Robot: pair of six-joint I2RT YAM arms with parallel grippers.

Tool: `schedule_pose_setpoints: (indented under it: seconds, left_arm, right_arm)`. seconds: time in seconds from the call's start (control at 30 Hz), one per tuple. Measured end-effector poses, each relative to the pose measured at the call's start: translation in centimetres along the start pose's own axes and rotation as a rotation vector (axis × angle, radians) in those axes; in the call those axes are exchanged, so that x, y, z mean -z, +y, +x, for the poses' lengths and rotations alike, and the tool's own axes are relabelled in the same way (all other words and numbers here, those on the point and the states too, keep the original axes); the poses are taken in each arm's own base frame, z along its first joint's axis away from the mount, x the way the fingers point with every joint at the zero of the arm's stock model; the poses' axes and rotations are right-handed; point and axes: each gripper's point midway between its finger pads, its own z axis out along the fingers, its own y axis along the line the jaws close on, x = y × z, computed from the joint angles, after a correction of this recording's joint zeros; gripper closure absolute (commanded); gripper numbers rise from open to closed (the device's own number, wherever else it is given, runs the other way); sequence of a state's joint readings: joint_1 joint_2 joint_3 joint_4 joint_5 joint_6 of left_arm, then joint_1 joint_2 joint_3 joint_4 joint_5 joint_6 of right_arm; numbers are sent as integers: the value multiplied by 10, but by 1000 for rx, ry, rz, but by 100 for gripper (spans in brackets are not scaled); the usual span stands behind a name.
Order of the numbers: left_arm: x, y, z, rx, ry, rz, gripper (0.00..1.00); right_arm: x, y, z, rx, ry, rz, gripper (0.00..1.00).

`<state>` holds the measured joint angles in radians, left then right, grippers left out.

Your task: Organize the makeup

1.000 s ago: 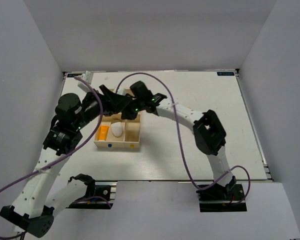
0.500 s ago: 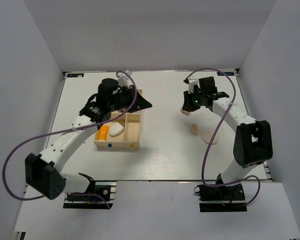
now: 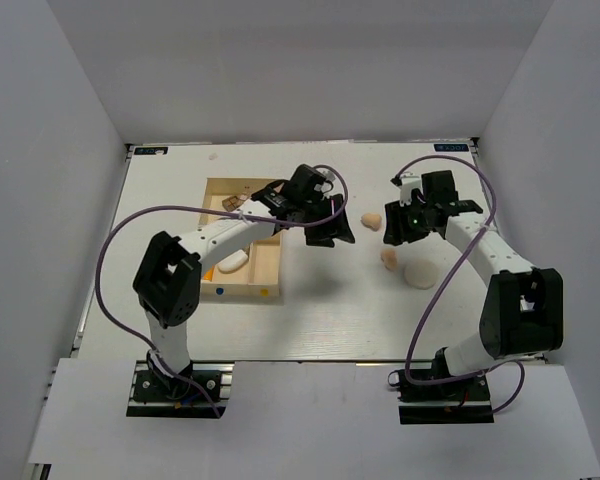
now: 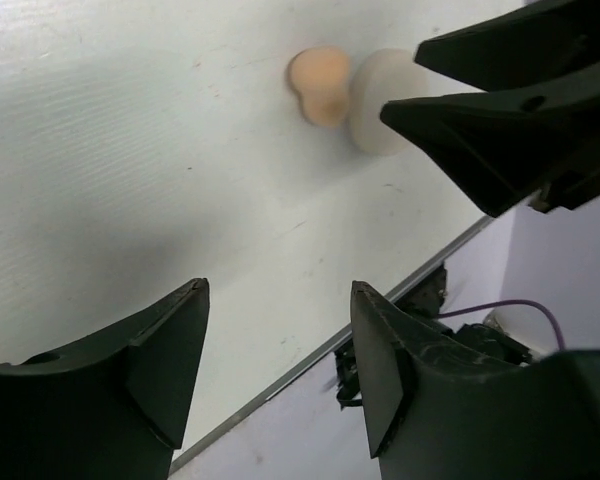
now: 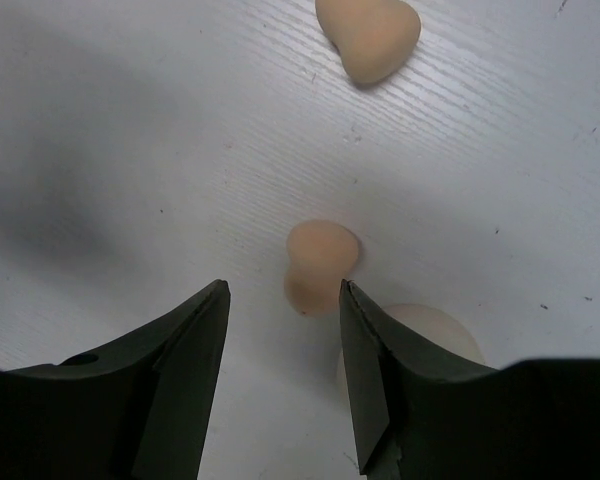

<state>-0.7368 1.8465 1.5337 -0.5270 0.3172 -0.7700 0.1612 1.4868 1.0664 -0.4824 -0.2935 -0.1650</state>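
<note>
While pale grey walls (image 3: 310, 70) enclose the white ridged table (image 3: 360, 320), the left gripper (image 4: 278, 290) gapes empty just right of the wooden box (image 3: 235, 292). The right gripper (image 5: 282, 290), less wide and empty, hovers over a tan sponge (image 5: 320, 265) beside the round puff (image 5: 430, 330).

Free passage along the near bench (image 3: 330, 320). Right pincer (image 3: 398, 230), jaws spread, hangs above one tan sponge (image 5: 320, 265); cream puff (image 5: 435, 335) just beside it, second sponge (image 5: 368, 35) apart. Left pincer (image 3: 332, 232) crowds nearby, wooden box (image 3: 278, 265) behind.
</note>
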Motion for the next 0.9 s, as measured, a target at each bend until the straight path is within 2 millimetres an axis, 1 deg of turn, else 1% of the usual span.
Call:
schedule_pose_setpoints:
  seconds: [0.07, 0.13, 0.23, 0.3, 0.43, 0.6, 0.67, 0.7, 0.73, 0.8, 0.83, 0.9]
  left_arm:
    - [-9, 5, 8, -1, 25, -28, 30]
    - [-11, 6, 14, -5, 36, -46, 30]
    - [-8, 2, 15, -21, 23, -53, 30]
    - [-1, -2, 12, -33, -3, -47, 30]
    - [26, -8, 10, -53, -77, -30, 30]
    - [73, -12, 10, -66, -191, 1, 30]
    - [90, -15, 9, -71, -237, 17, 30]
    - [98, -16, 9, -72, -256, 22, 30]
    - [105, -18, 7, -75, -278, 31, 30]
    - [117, -20, 6, -77, -312, 40, 30]
    - [121, -21, 5, -77, -326, 43, 30]
    - [130, -21, 4, -78, -354, 45, 30]
  right_arm:
    - [-2, -2, 9, -2, 23, 8, 45]
    - [-6, -3, 20, -9, 58, 10, 45]
    - [-14, -6, 37, -20, 116, 11, 46]
    - [-21, -8, 45, -26, 147, 9, 47]
    - [-30, -12, 55, -37, 188, 14, 48]
    - [-39, -17, 67, -47, 236, 28, 49]
    - [-44, -19, 71, -50, 254, 31, 52]
    - [-45, -19, 73, -52, 260, 30, 54]
    - [-46, -19, 74, -53, 266, 28, 60]
    - [-47, -17, 75, -48, 267, 19, 68]
    - [-48, -16, 74, -43, 266, 14, 74]
    - [-48, -14, 73, -26, 261, -1, 79]
